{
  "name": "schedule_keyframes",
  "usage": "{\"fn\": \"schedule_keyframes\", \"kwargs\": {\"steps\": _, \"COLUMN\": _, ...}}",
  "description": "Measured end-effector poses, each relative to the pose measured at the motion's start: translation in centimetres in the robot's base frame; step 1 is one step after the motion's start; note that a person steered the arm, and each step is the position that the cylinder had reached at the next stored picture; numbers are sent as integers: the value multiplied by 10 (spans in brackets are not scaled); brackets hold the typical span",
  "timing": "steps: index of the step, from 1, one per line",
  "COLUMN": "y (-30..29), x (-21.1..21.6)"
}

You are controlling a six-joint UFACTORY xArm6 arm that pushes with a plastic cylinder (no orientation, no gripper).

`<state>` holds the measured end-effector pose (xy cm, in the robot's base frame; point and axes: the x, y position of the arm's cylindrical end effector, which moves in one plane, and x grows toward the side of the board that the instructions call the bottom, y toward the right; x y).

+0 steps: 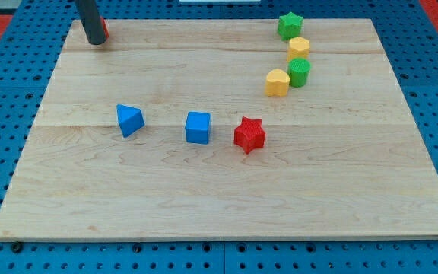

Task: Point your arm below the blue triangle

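Observation:
The blue triangle (129,119) lies on the wooden board (219,190) at the view's left of centre. My tip (96,41) is near the board's top left corner, well above and slightly left of the triangle, not touching it. A red block (104,30) sits right behind the rod, mostly hidden by it.
A blue cube (198,127) and a red star (249,135) lie to the right of the triangle. At the top right stand a green star (290,25), a yellow block (299,48), a green cylinder (299,72) and a yellow heart (277,82).

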<state>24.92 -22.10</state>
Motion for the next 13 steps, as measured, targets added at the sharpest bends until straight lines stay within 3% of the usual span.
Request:
{"fn": "schedule_keyframes", "kwargs": {"steps": 2, "y": 1, "x": 0}}
{"fn": "schedule_keyframes", "kwargs": {"steps": 4, "y": 88, "x": 50}}
{"fn": "schedule_keyframes", "kwargs": {"steps": 5, "y": 96, "x": 55}}
{"fn": "schedule_keyframes", "kwargs": {"steps": 8, "y": 93, "x": 56}}
{"fn": "schedule_keyframes", "kwargs": {"steps": 11, "y": 117, "x": 101}}
{"fn": "schedule_keyframes", "kwargs": {"steps": 13, "y": 79, "x": 119}}
